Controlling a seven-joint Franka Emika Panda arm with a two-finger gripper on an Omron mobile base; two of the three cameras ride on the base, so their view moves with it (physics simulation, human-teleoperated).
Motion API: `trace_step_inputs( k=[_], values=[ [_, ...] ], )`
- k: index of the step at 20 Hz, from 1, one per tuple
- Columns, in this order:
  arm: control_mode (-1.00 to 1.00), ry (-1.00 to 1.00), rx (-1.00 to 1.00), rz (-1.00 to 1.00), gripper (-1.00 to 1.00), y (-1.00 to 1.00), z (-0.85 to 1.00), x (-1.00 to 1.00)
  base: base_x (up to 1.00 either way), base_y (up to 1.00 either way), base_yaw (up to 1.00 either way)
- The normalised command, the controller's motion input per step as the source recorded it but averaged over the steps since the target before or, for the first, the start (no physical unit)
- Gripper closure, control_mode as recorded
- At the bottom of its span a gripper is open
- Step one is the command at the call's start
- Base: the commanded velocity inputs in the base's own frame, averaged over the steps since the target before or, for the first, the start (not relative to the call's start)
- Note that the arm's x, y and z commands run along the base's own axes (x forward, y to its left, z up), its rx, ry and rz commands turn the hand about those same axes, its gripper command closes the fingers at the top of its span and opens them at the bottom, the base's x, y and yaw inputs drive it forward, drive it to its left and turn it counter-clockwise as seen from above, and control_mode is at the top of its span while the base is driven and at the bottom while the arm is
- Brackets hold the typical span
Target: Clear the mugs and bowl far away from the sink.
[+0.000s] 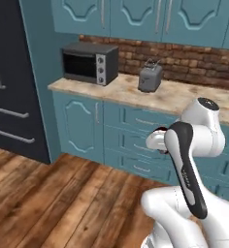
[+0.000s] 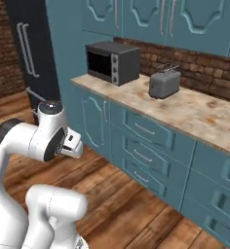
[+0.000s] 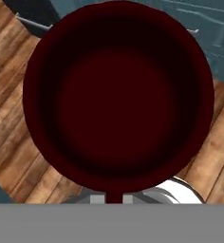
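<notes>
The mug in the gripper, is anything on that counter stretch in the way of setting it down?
The mug has room: between the microwave and toaster the counter shows bare patches, and more right of the toaster.

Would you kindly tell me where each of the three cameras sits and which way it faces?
Left base view: behind the arm's left, facing the counter with microwave and toaster; the arm rises lower right.
Right base view: behind its right, same counter, microwave and toaster; the arm rises lower left.
Hand view: on the hand, looking into the red mug gripped at its handle over the wooden floor.
</notes>
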Motion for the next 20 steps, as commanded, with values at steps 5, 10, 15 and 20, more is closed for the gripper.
trace_step_inputs(
  k=[5, 10, 15, 20],
  values=[
    [1.00, 0.00, 0.00, 0.00, 1.00, 0.00, 0.00, 0.00, 0.00, -0.80, -0.57],
    [1.00, 0.00, 0.00, 0.00, 1.00, 0.00, 0.00, 0.00, 0.25, -0.50, -0.43],
    [1.00, 0.00, 0.00, 0.00, 1.00, 0.00, 0.00, 0.00, 0.94, 0.08, -0.19],
    [1.00, 0.00, 0.00, 0.00, 1.00, 0.00, 0.00, 0.00, 1.00, 0.37, -0.15]
  ],
)
